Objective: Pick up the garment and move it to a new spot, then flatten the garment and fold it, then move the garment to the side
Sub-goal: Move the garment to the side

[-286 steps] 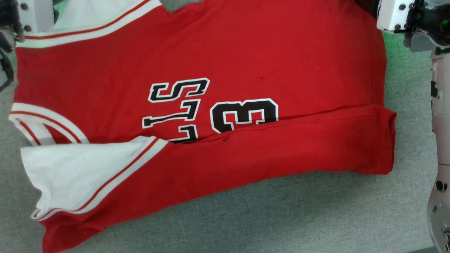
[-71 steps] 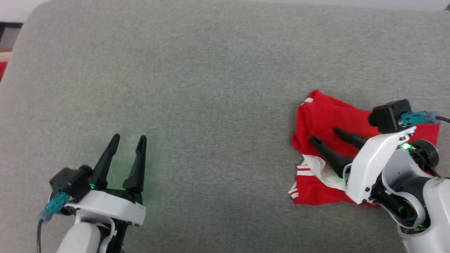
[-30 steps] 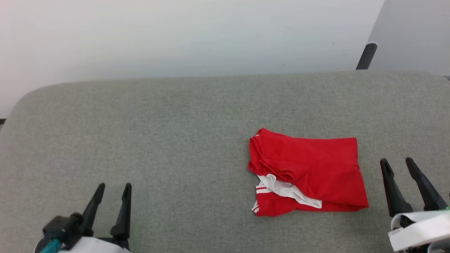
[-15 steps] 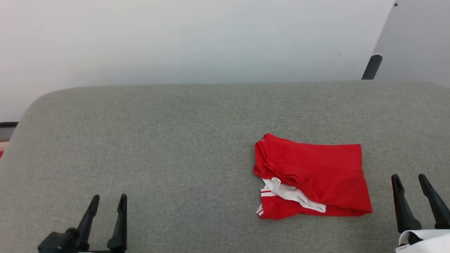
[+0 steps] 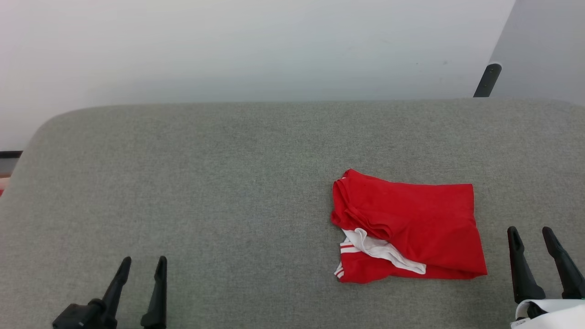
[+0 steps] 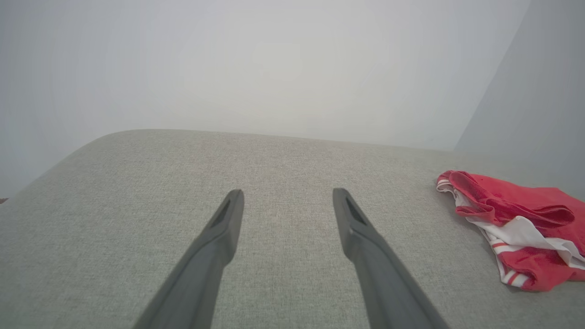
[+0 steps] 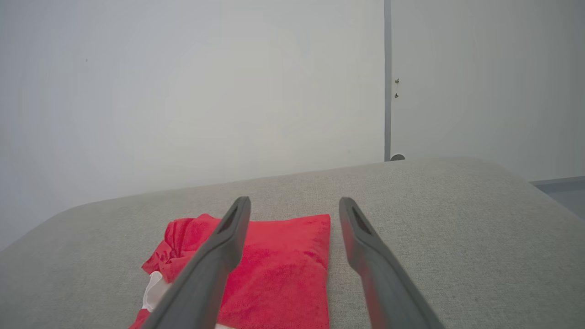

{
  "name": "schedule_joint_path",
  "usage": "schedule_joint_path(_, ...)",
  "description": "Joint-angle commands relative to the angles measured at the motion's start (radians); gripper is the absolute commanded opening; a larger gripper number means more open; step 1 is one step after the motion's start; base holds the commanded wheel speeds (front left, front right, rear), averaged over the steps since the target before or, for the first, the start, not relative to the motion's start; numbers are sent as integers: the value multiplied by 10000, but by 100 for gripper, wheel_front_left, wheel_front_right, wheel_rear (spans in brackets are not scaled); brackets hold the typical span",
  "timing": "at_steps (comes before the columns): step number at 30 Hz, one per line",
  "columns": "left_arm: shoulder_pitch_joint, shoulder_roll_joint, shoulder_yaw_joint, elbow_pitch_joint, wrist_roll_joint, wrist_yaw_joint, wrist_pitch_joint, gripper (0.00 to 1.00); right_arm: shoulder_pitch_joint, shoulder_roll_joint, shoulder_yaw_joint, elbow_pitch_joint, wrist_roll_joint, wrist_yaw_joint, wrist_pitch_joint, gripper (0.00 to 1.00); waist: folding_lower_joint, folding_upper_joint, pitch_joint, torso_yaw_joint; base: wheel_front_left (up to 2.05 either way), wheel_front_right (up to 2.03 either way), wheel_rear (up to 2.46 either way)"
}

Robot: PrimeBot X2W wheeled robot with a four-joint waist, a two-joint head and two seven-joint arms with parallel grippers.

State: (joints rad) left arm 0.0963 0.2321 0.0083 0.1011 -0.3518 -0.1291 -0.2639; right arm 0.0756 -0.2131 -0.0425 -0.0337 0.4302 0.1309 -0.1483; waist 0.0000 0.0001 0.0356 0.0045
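Two sets of fingers, both spread wide and holding nothing. My left fingers [image 5: 158, 288] are over the bare grey table [image 5: 228, 183], well apart from the folded red T-shirt [image 5: 411, 219]. It lies on the table's right half, white striped trim showing at its near-left corner, with my right fingers [image 5: 520, 267] just beside it.

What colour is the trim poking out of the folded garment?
White with red stripes on the garment; clearest in the left wrist view.
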Motion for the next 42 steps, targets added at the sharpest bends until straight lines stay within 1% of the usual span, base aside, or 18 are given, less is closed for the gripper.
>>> schedule_joint_path(1,-60,49,-4,12,-54,-22,6,100,54,53,23,24,-23,-4,-6,100,0,-1,26,-5,0,0,0)
schedule_joint_path(8,-62,49,-51,33,-83,-22,8,100,74,73,89,141,125,-4,115,100,0,-1,-12,10,0,0,0)
schedule_joint_path(10,-130,34,-68,-28,-98,-22,8,100,-72,-6,275,144,246,-4,413,100,0,-1,85,31,0,0,0)
schedule_joint_path(13,-134,10,-119,-13,-184,-22,8,100,-401,-231,543,131,371,-5,1188,100,0,-1,261,48,0,0,0)
schedule_joint_path(16,-263,6,-152,-2,-256,-22,8,100,-909,-535,810,113,353,-4,2453,100,0,-1,514,47,0,0,0)
schedule_joint_path(19,-495,64,-238,-37,-358,-22,8,100,-1631,-950,950,62,264,-5,4224,100,0,-1,890,72,0,0,0)
schedule_joint_path(20,-661,120,-339,-31,-424,-22,8,100,-2082,-1105,882,189,313,-2,5856,100,0,-1,1153,94,0,0,0)
schedule_joint_path(22,-866,183,-461,-10,-491,-22,8,100,-2617,-1180,786,175,454,-2,7468,100,0,-1,1416,127,0,0,0)
schedule_joint_path(23,-866,183,-461,-10,-491,-22,8,100,-2617,-1180,786,175,454,-2,7468,100,0,-1,1416,127,0,0,0)
schedule_joint_path(26,-1167,279,-639,19,-556,-22,8,100,-3281,-1267,556,75,374,-2,9539,100,0,-1,1800,205,0,0,0)
schedule_joint_path(28,-1443,362,-812,80,-664,-22,7,100,-3634,-1314,330,-64,294,-5,10583,100,0,-1,2079,320,0,0,0)
schedule_joint_path(30,-1707,435,-934,92,-748,-22,8,100,-3916,-1204,48,-215,225,-4,11485,100,0,-1,2332,412,0,0,0)
schedule_joint_path(32,-1929,499,-1002,60,-822,-22,8,100,-4166,-1143,-269,-401,34,-5,12174,100,0,-1,2583,478,0,0,0)
schedule_joint_path(35,-2212,596,-1073,-10,-926,-22,8,100,-4393,-854,-700,-645,-291,-4,12759,100,0,-1,2926,541,0,0,0)
schedule_joint_path(38,-2385,651,-1115,2,-1007,-22,8,100,-4481,-556,-928,-645,-586,-4,13044,100,0,-1,3219,561,0,0,0)
schedule_joint_path(42,-2616,654,-1199,34,-1090,-22,7,100,-4374,-257,-1040,-387,-947,-4,13060,100,0,-1,3493,604,0,0,0)
